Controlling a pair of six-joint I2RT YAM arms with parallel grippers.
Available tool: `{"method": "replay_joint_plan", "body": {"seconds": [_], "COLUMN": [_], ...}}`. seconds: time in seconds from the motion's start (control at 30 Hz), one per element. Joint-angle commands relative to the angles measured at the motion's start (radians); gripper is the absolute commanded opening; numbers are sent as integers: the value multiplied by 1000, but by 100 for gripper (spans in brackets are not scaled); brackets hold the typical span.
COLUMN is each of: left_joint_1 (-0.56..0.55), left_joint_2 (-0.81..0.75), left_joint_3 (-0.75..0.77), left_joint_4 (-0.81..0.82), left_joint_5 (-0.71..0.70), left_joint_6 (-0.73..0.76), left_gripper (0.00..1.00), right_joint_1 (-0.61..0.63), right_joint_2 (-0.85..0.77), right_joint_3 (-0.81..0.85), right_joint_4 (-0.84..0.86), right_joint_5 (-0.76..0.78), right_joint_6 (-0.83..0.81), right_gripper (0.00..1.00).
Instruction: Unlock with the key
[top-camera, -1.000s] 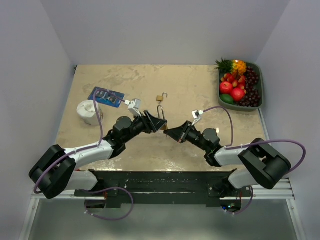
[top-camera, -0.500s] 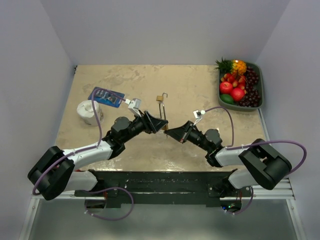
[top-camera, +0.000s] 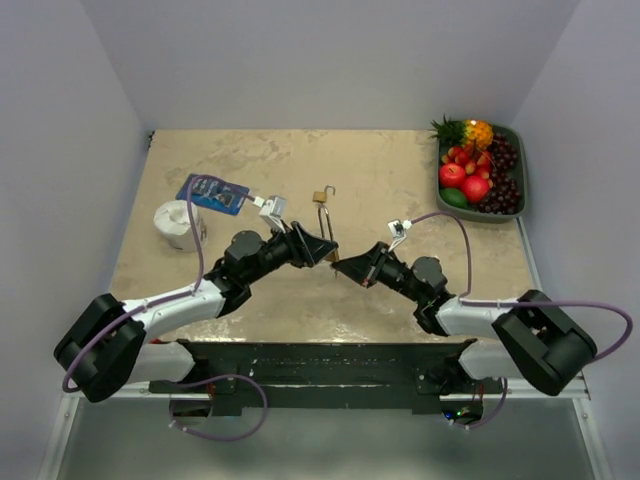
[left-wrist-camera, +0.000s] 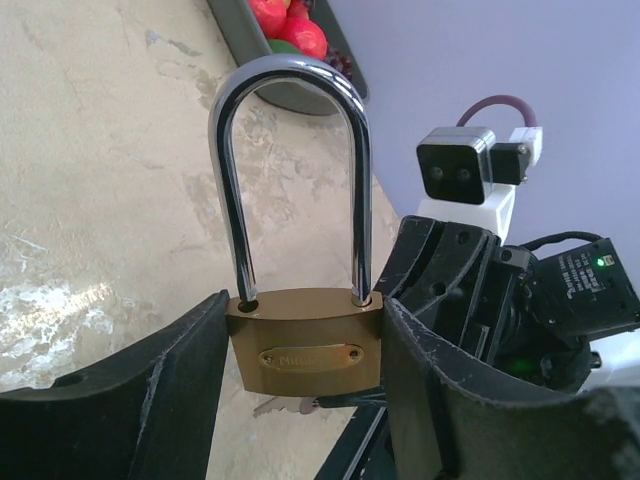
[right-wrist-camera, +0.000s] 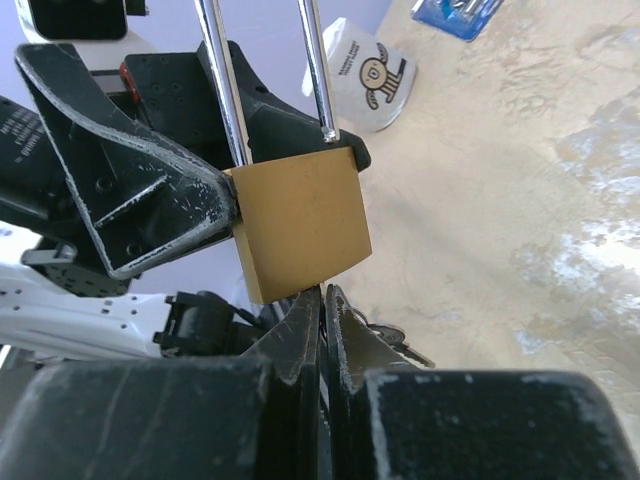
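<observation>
A brass padlock (left-wrist-camera: 303, 340) with a long steel shackle (left-wrist-camera: 291, 75) stands upright between the fingers (left-wrist-camera: 150, 400) of my left gripper (left-wrist-camera: 305, 350), which is shut on its body. It also shows in the top view (top-camera: 323, 228). My right gripper (right-wrist-camera: 325, 300) is shut, its tips pressed against the underside of the padlock (right-wrist-camera: 300, 225). The key between them is hidden by the fingers. Spare keys (right-wrist-camera: 385, 340) on its ring hang just beside the tips and also show under the lock in the left wrist view (left-wrist-camera: 290, 405). The two grippers meet at the table's middle (top-camera: 335, 260).
A second small padlock (top-camera: 320, 196) with an open shackle lies just behind the grippers. A white paper roll and a blue card (top-camera: 212, 194) are at the left. A green tray of fruit (top-camera: 480, 172) sits at the back right.
Both grippers have shifted slightly to the right together, staying at the padlock. The right arm's elbow has swung outward a little.
</observation>
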Motion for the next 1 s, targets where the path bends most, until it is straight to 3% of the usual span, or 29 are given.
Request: {"method": "replay_joint_plan", "body": {"seconds": [0.0, 0.17, 0.27, 0.5, 0.53, 0.7, 0.97], "left_joint_1": [-43, -37, -22, 27, 36, 114, 173], "left_joint_2": [-8, 75, 112, 144, 141, 118, 80], "left_joint_3": [80, 192, 223, 241, 237, 191, 203], "left_joint_4": [-106, -305, -316, -284, -266, -252, -430], "left_joint_5": [79, -49, -62, -4, 18, 200, 507], "left_joint_6": [19, 42, 45, 87, 105, 168, 350], "left_gripper": [0, 0, 0, 0, 0, 0, 0], "right_joint_1": [-51, -51, -48, -49, -51, -85, -186], "right_joint_2": [-126, -255, -303, -454, -476, -444, -301], "right_joint_3": [79, 105, 108, 100, 103, 241, 431], "right_joint_4": [-148, -385, -489, -641, -649, -742, -724], "right_joint_5": [211, 251, 265, 294, 299, 258, -136], "right_joint_6": [-119, -233, -280, -339, -346, -429, -589], "right_gripper": [4, 28, 44, 61, 67, 73, 74]}}
